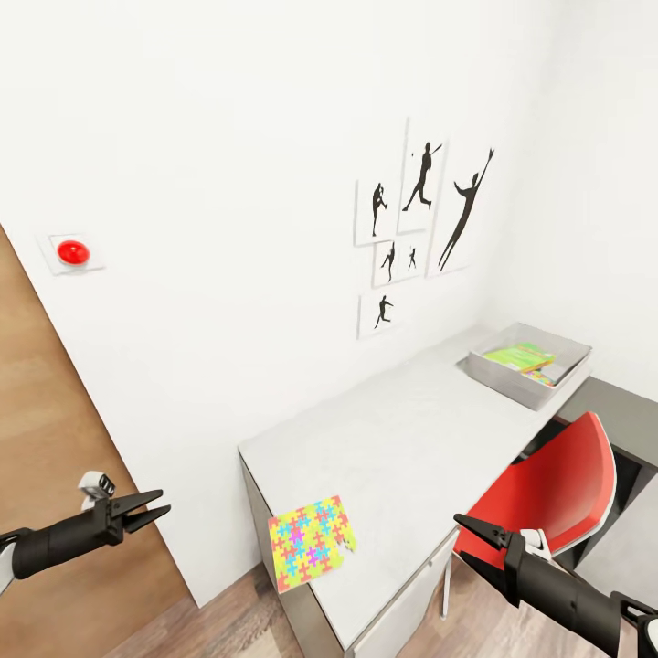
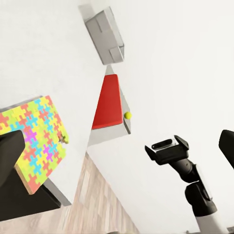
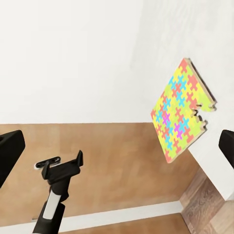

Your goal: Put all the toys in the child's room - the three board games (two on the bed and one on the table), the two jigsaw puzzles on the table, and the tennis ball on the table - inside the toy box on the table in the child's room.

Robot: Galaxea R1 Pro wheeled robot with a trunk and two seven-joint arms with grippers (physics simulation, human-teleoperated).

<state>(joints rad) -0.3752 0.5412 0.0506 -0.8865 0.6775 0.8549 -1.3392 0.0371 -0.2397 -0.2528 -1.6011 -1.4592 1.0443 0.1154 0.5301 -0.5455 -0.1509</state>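
One jigsaw puzzle [image 1: 311, 541] lies flat on the near corner of the table [image 1: 411, 439], and it also shows in the wrist views [image 2: 34, 139] [image 3: 183, 112]. The toy box [image 1: 528, 366] stands at the table's far end. It holds a green board game [image 1: 517, 355] and something multicoloured under it. A small tennis ball [image 2: 127, 115] shows beside the red chair; what it rests on I cannot tell. My left gripper [image 1: 165, 503] hangs open left of the table. My right gripper [image 1: 462, 523] hangs open in front of it. Both are empty.
A red chair [image 1: 557, 489] stands at the table's front, beyond my right gripper. A lower dark cabinet [image 1: 631, 411] adjoins the table's far end. A wooden door [image 1: 37, 439] and a red wall button [image 1: 73, 251] are at the left. Athlete pictures [image 1: 420, 219] hang above the table.
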